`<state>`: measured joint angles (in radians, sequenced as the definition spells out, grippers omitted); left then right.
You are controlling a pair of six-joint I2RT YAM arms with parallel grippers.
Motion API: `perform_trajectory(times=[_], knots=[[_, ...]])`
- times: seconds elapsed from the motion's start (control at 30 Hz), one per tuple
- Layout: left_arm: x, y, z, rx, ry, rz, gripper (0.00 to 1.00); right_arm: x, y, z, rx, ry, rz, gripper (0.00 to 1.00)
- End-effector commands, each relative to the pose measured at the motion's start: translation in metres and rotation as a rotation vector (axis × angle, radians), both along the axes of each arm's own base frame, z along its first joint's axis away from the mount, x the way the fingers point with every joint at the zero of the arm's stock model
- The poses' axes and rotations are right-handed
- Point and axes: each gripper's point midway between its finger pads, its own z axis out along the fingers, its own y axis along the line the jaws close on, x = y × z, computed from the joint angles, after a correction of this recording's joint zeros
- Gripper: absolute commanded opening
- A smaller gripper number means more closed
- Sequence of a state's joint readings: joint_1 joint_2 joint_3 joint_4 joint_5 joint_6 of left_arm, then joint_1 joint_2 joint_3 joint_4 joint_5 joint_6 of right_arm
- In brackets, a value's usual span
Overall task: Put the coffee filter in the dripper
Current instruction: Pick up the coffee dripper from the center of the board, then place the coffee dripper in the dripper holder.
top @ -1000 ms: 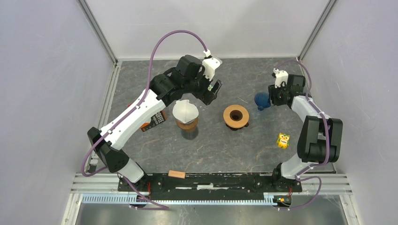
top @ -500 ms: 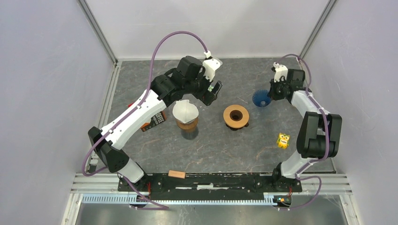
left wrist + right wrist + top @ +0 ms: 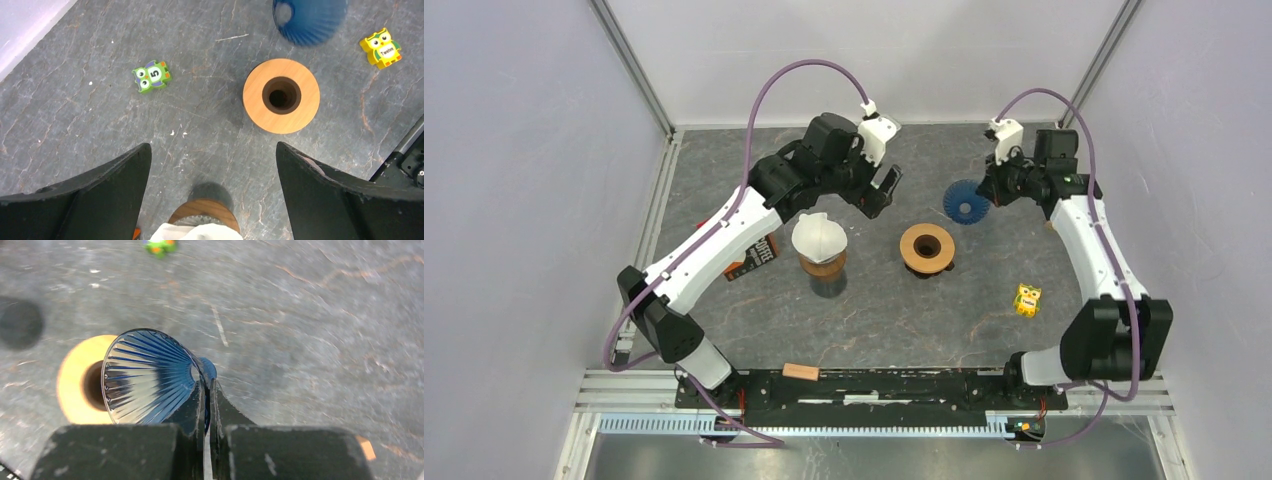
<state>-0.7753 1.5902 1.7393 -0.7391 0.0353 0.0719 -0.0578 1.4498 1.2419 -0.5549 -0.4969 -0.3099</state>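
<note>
The white paper coffee filter [image 3: 817,236] sits in the mouth of a wood-collared glass carafe; its edge shows at the bottom of the left wrist view [image 3: 197,233]. The blue ribbed dripper [image 3: 965,201] is held in the air, tilted, by my right gripper [image 3: 990,188], which is shut on its rim [image 3: 206,390]; the cone [image 3: 145,375] hangs just right of the round wooden ring stand [image 3: 926,247] [image 3: 75,385]. My left gripper [image 3: 880,193] is open and empty [image 3: 212,146], above the table between the filter and the ring [image 3: 281,95].
A yellow owl block [image 3: 1026,299] lies right of the ring. A green owl block [image 3: 151,76] lies beyond the left gripper. A coffee bag [image 3: 757,257] lies left of the carafe. A small brown block [image 3: 800,372] rests on the front rail.
My right gripper has lifted the blue dripper and carried it left, toward the wooden ring. The left gripper has barely moved and stays open.
</note>
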Motion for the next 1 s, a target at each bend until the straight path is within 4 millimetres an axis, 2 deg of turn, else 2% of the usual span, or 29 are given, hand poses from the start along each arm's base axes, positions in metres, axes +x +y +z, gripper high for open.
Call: perform_trajectory(times=[0.0, 0.17, 0.33, 0.47, 0.83, 0.97], knots=[[0.011, -0.022, 0.024, -0.111, -0.021, -0.008, 1.00, -0.033, 0.049, 0.041, 0.065, -0.059, 0.174, 0.00], [0.007, -0.036, 0.017, -0.171, 0.036, -0.029, 1.00, -0.055, 0.084, 0.040, 0.145, -0.040, 0.266, 0.00], [0.007, -0.043, 0.008, -0.183, 0.052, -0.046, 0.98, -0.069, 0.097, 0.026, 0.171, -0.007, 0.310, 0.00], [0.009, -0.057, 0.002, -0.233, 0.053, -0.079, 0.95, -0.073, 0.097, 0.014, 0.170, 0.010, 0.304, 0.00], [0.014, -0.069, -0.009, -0.254, 0.038, -0.089, 0.91, -0.074, 0.099, -0.001, 0.182, 0.070, 0.290, 0.00], [0.009, -0.075, -0.026, -0.233, 0.051, -0.091, 0.88, -0.068, 0.097, -0.007, 0.165, 0.084, 0.272, 0.00]])
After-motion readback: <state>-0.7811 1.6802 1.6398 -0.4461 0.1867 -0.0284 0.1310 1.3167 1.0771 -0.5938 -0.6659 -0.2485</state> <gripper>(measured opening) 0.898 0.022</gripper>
